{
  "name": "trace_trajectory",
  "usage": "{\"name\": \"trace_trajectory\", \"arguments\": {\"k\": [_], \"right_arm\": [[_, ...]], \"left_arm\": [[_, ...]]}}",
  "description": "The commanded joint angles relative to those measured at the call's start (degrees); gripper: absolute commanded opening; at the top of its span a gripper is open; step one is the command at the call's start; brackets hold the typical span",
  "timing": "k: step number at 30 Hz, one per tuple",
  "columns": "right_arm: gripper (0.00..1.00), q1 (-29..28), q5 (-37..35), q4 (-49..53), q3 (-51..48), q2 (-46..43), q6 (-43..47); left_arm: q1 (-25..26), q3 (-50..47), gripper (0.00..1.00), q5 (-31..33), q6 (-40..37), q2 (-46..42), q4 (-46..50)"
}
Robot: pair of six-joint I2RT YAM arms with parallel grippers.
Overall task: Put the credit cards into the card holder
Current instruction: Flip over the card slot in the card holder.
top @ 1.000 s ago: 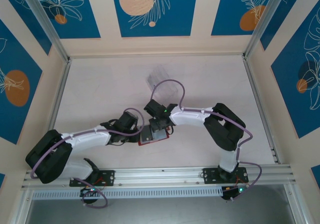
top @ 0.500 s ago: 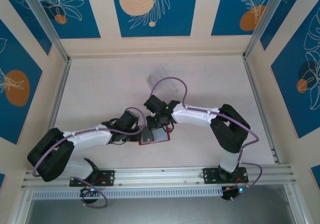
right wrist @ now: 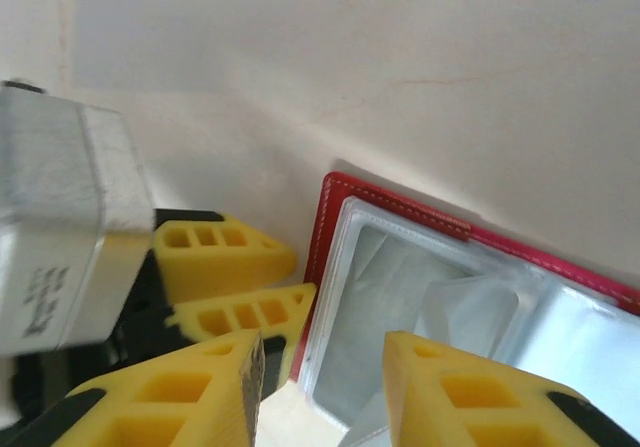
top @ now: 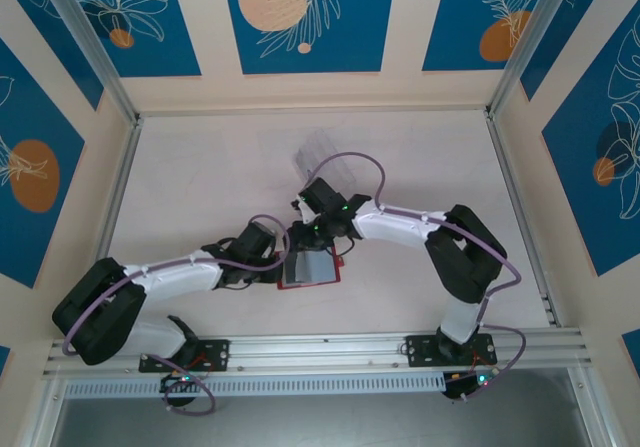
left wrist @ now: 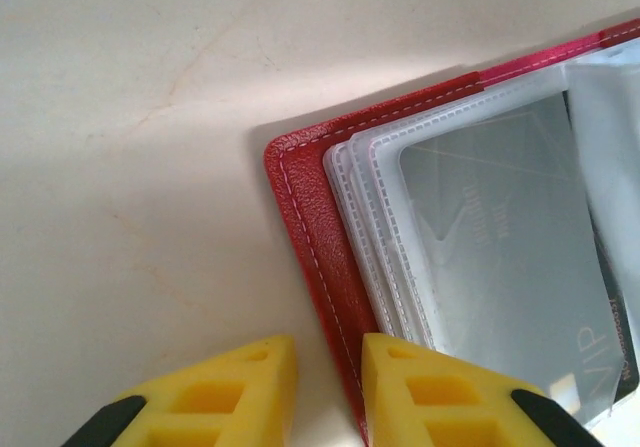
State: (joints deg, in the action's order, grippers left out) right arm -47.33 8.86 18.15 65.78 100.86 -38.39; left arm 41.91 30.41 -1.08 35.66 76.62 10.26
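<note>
The right pincer (right wrist: 325, 352), clamped shut a second ago over the open card holder (top: 308, 270), is now spreading its jaws and drawing back toward the far edge of the red cover, with nothing between them. The card holder is lying open on the counter (top: 200, 177), near the middle, just ahead of both arms. A grey card (left wrist: 500, 237) is sitting behind a clear sleeve inside it, which suggests this card is being let go in its pocket. Whether it is fully seated is hard to tell. The left pincer (left wrist: 330, 352) is standing slightly open at the holder's left edge, one finger (left wrist: 430, 397) over the cover, apparently pinning it rather than gripping.
</note>
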Motion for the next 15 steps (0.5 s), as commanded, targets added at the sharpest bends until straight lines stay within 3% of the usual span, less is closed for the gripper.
{"name": "trace_trajectory", "arguments": {"k": [1, 9, 15], "right_arm": [[0.38, 1.2, 5.7, -1.3, -1.1, -5.3, 1.1], [0.38, 5.0, 3.7, 0.0, -6.2, -10.8, 2.1], [0.21, 3.8, 1.8, 0.5, -7.2, -7.8, 1.8]], "left_arm": [[0.3, -1.3, 0.25, 1.1, 0.7, -1.4, 0.7], [0.3, -1.8, 0.28, 1.5, 1.2, -2.6, 1.5], [0.2, -1.3, 0.31, 2.1, 1.1, -5.5, 4.5]]}}
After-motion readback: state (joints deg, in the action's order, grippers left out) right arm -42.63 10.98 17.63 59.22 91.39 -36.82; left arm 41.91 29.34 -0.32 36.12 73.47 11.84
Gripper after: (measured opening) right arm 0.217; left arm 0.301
